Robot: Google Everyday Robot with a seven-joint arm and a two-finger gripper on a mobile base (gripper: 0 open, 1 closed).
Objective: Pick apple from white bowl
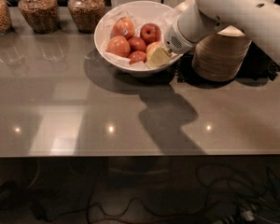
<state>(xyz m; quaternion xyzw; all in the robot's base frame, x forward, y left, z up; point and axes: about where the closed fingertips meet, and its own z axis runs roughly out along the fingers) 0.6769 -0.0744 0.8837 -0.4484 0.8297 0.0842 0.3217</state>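
The white bowl point(105, 24), lined with crinkled white paper, stands at the back middle of the grey table and holds several apples. A red apple lies at the bowl's right side, partly hidden. My gripper point(159, 56) reaches in from the right over the rim and sits right against this apple, on its front right side. An orange-red apple with a sticker point(124, 27) and a dark-red apple point(150, 32) lie further back in the bowl.
A stack of beige disposable bowls point(220, 55) stands on a black mat just right of the white bowl, under my arm. Glass jars of grain point(86, 4) line the back left edge. The grey table point(84, 106) stretches toward the front.
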